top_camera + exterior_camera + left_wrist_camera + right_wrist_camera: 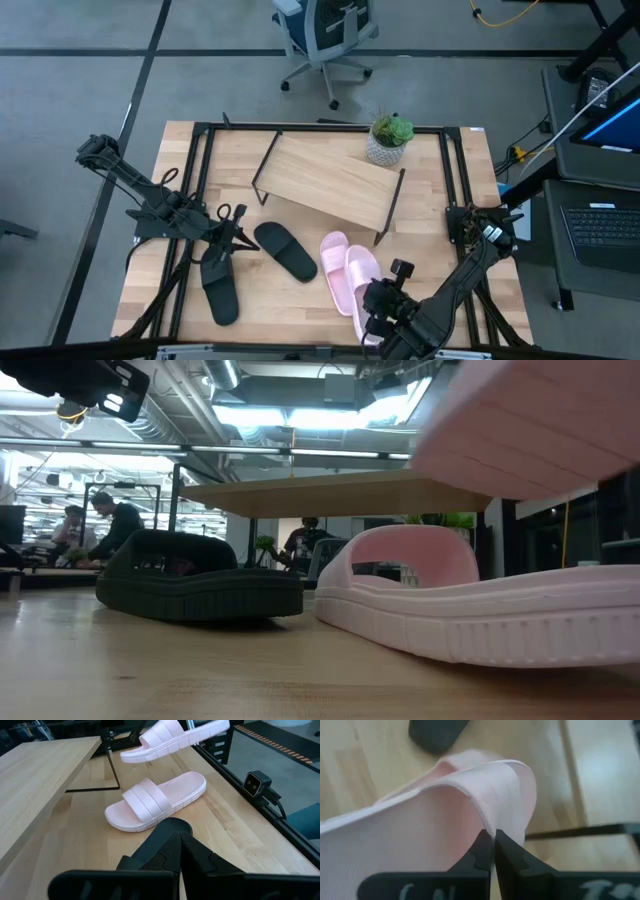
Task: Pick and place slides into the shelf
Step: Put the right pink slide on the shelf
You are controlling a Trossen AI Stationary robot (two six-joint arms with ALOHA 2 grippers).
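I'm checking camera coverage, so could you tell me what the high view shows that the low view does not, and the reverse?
Only the high view shows the potted plant and both black slides. Only the low view shows people in the room beyond. Both show the shelf, a pink slide lying flat, and the other pink slide lifted.

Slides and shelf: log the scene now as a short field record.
left gripper: shut on nothing, above a black slide
right gripper: shut on the strap of a pink slide, lifted off the table
other pink slide: flat on the table
other black slide: flat on the table, in front of the shelf
shelf: nothing on top
potted plant: beside the shelf
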